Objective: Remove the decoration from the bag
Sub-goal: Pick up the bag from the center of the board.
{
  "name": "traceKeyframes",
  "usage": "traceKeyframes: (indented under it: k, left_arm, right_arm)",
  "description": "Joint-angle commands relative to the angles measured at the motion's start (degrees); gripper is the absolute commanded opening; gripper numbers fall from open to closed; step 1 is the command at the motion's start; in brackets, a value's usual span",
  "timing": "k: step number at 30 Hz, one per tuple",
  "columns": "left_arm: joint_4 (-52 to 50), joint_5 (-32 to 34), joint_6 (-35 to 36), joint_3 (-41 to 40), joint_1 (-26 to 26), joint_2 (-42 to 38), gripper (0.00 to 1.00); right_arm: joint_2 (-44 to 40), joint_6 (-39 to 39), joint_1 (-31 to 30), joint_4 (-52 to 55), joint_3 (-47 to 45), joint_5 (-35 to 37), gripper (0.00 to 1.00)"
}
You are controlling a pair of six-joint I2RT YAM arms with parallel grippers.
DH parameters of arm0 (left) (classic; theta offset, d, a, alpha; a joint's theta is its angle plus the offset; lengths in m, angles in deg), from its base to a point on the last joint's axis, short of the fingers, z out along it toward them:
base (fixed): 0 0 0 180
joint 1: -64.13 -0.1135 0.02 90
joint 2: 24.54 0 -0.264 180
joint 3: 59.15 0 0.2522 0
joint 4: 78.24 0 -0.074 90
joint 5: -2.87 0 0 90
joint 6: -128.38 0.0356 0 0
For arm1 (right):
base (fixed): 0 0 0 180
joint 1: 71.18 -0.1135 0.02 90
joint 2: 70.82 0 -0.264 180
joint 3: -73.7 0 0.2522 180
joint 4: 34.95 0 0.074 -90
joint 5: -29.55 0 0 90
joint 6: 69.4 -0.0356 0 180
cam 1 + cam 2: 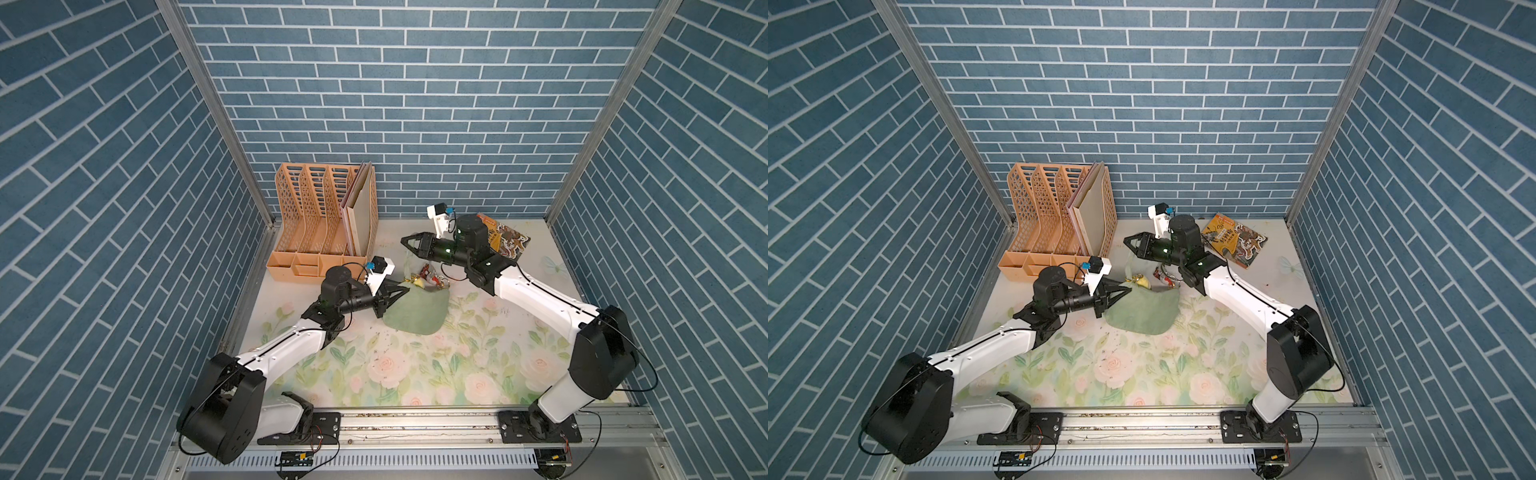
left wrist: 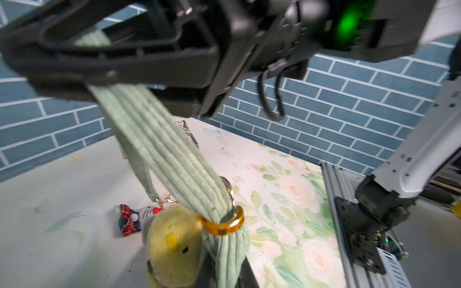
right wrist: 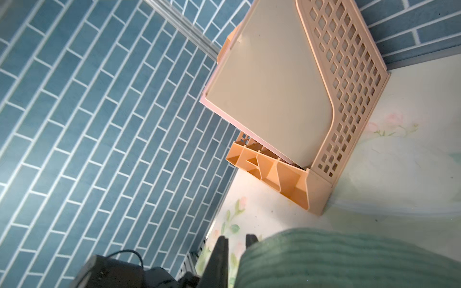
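At the far middle of the floral-printed bench (image 1: 478, 365): one sage-green soft corduroy crescent bag (image 1: 415, 311), held up by one corner.

- Decoration (image 2: 139, 219): small white plush cat with a red bow and dark red-checked clothing. It lies on the bench just beyond the bag's far edge, beside a yellow plush chick (image 2: 172, 244).
- Progress: not yet removed, in my judgement. A gold clasp (image 2: 166, 200) appears to join the decoration to a narrow green band; unclipping and carrying clear remain.
- Left pincer (image 1: 404, 289): pressed together on the bag's gathered far-left corner, below an amber ring (image 2: 220, 224).
- Right pincer (image 1: 405, 242): raised above the bag, with the wide green strap (image 2: 154, 149) hanging taut from it. Whether it is nipped or merely hooked cannot be told.
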Motion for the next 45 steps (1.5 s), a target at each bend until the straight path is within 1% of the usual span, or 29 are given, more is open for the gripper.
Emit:
traceKeyframes:
  k: [1, 3, 5, 7, 8, 10, 16, 19, 22, 25, 27, 29, 30, 32, 35, 42, 45]
  left_arm:
    - [0.5, -12.4, 0.5, 0.9, -0.1, 1.3, 0.07]
    - [0.9, -14.4, -0.2, 1.0, -0.1, 1.9, 0.06]
    - [1.2, -14.8, -0.3, 0.7, -0.1, 1.7, 0.06]
    - [1.4, -15.2, -0.2, 0.5, -0.1, 1.2, 0.05]
    - [1.5, -15.3, -0.1, 0.3, -0.1, 1.0, 0.05]
    - [1.5, -15.6, 0.0, 0.2, -0.1, 0.6, 0.05]
    - [0.1, -16.3, 1.2, 0.4, -0.2, 0.9, 0.04]
    - [-0.1, -16.5, 1.3, 0.6, -0.2, 1.0, 0.04]
    - [-0.5, -16.8, 1.2, 0.9, -0.1, 1.2, 0.03]
    - [-0.9, -17.2, 1.2, 1.0, 0.1, 1.3, 0.03]
    - [-1.3, -17.3, 1.3, 1.1, 0.3, 1.4, 0.03]
    - [-1.9, -17.7, 1.5, 1.3, 0.4, 1.7, 0.02]
    - [-2.1, -17.7, 1.7, 1.5, 0.5, 1.8, 0.02]
    - [-2.0, -18.0, 1.9, 1.6, 0.6, 2.2, 0.02]
    - [-2.2, -18.5, 2.2, 2.1, 0.6, 2.7, 0.01]
    - [-2.6, -19.3, 2.6, 2.1, 0.6, 2.7, 0.01]
    - [-3.0, -19.7, 3.0, 2.1, 0.6, 2.4, 0.01]
  right_arm:
    - [1.6, 14.7, 0.1, 8.0, 3.2, -10.0, 0.23]
    - [2.0, 17.2, 0.1, 10.3, 3.6, -11.1, 0.30]
    - [1.8, 18.7, 0.1, 12.1, 3.3, -11.7, 0.40]
    - [1.3, 21.8, 0.2, 15.9, 3.5, -10.5, 0.46]
    - [0.8, 23.3, 0.5, 17.8, 3.2, -10.0, 0.48]
    - [-1.2, 24.7, 1.7, 18.6, 0.5, -12.2, 0.53]
    - [-7.1, 23.0, 5.5, 13.9, -7.5, -19.4, 0.59]
    - [-9.9, 18.5, 6.9, 6.7, -13.3, -22.7, 0.61]
    - [-11.3, 9.1, 7.2, -8.6, -20.7, -25.7, 0.60]
    - [-10.4, -2.2, 6.9, -24.0, -25.4, -26.8, 0.62]
    - [-9.2, -8.5, 5.9, -31.8, -26.8, -27.0, 0.67]
    - [-7.9, -11.1, 4.1, -36.2, -26.8, -27.6, 0.78]
    - [-7.3, -11.0, 3.3, -36.4, -26.2, -27.9, 0.82]
    - [-5.9, -9.1, 1.8, -34.4, -24.8, -28.9, 0.89]
    - [-4.9, -7.1, 0.7, -33.9, -23.7, -31.4, 0.93]
    - [-4.8, -0.9, 0.1, -32.6, -22.8, -37.4, 0.94]
    - [-5.7, 5.2, 0.1, -26.8, -23.0, -39.3, 0.93]
